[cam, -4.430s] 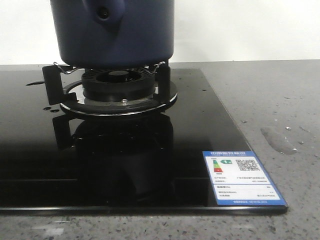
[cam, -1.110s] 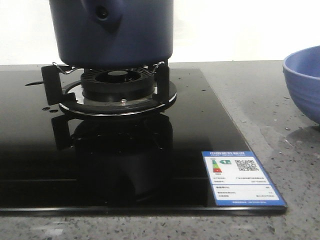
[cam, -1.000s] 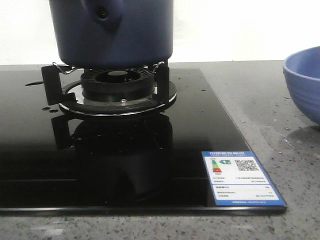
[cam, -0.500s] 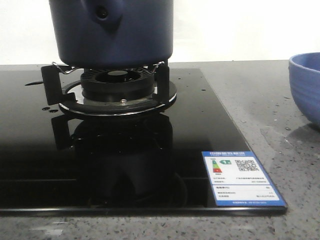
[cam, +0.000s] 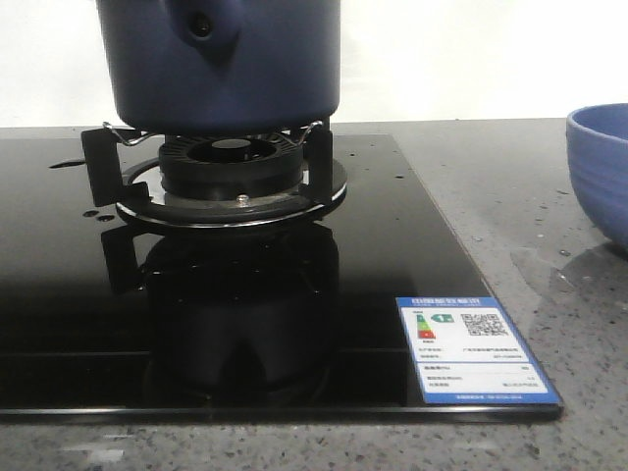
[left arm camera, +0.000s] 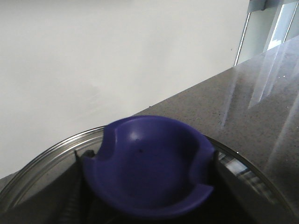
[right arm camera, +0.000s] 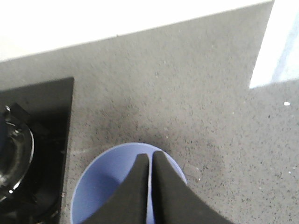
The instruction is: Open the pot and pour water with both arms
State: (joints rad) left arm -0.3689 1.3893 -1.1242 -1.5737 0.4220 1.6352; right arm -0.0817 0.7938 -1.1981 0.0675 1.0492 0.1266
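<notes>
Since the earliest frame, a light-blue ribbed bowl [cam: 601, 172] has come into the right edge of the front view, and over the last second it has slid a little further right, so less of it shows. The large dark navy-blue round pot [cam: 221, 61] has not shifted: it sits in the upper left of that view on the black burner stand [cam: 224, 172] of the glossy black glass cooktop [cam: 392, 245], its rounded handle stub facing the camera. In the right wrist view the right gripper [right arm camera: 150, 161] has its two dark fingers pressed almost together over the bowl's rim, apparently pinching it. The left gripper's dark, blurred fingers show in the left wrist view, on either side of a purple-blue cupped knob [left arm camera: 149, 165] on a steel-rimmed glass lid [left arm camera: 42, 151], which suggests the pot is not yet open. The risk, as I judge it, lies in the thin pinch on the bowl's rim: a tilt or jolt could let the bowl slip onto the speckled grey stone counter [cam: 510, 186].
</notes>
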